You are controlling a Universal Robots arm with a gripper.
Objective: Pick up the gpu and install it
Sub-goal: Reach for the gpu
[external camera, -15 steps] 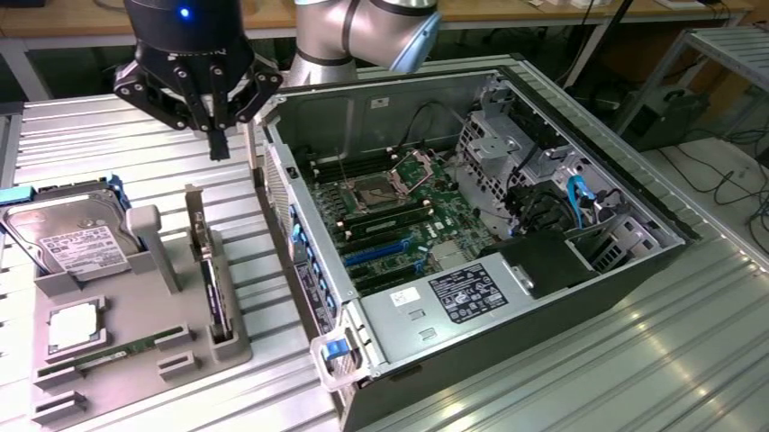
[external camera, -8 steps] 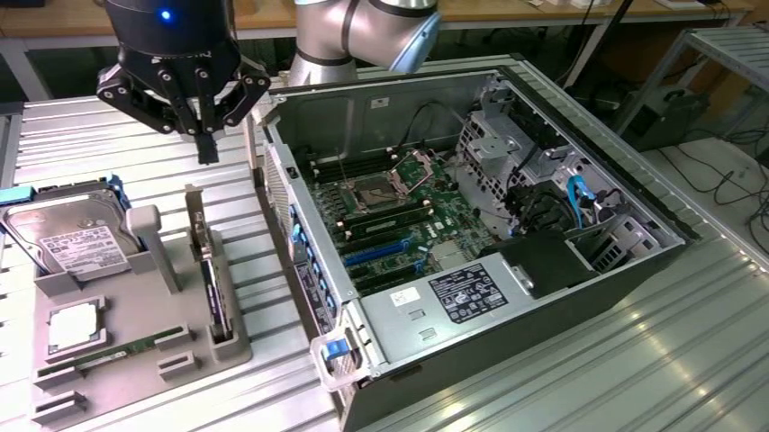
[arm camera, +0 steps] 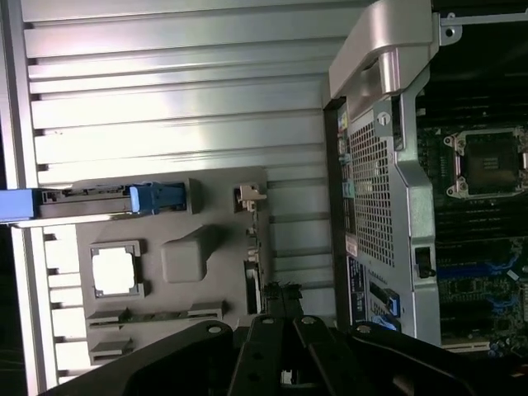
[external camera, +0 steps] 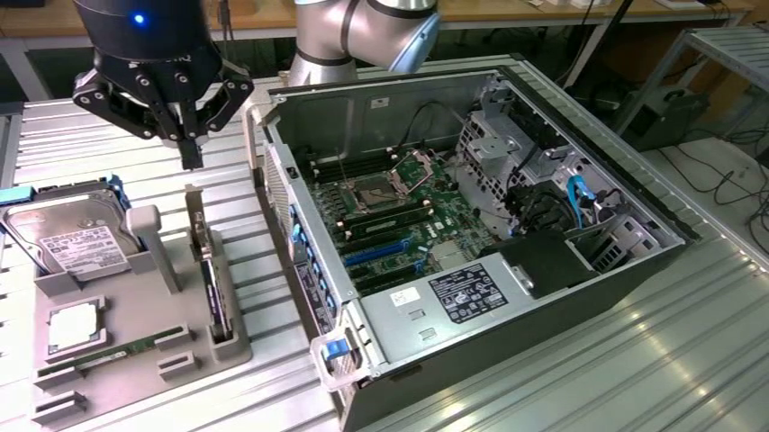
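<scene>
**Step in hand:** approach to pick-up; no grasp is made.

**Hand:** The hand (external camera: 190,155) is seen clenched and empty, its fingers pressed together and pointing down. It is held above the grey fixture (external camera: 144,346), well clear of it.

**Task item:** The gpu (external camera: 216,290) is found standing on edge in a slot of the fixture, on the side nearest the open computer case (external camera: 397,83). In the wrist view the gpu (arm camera: 252,276) lies just ahead of the hand (arm camera: 280,299). It is judged untouched and not installed.

**Destination:** The blue expansion slots (external camera: 373,252) on the board are seen unoccupied.

**Requirement for the next move (judgement):** The fingers would have to be parted and lined up along the card's thin upper edge before descent. The silver bracket end is to be cleared.
</scene>
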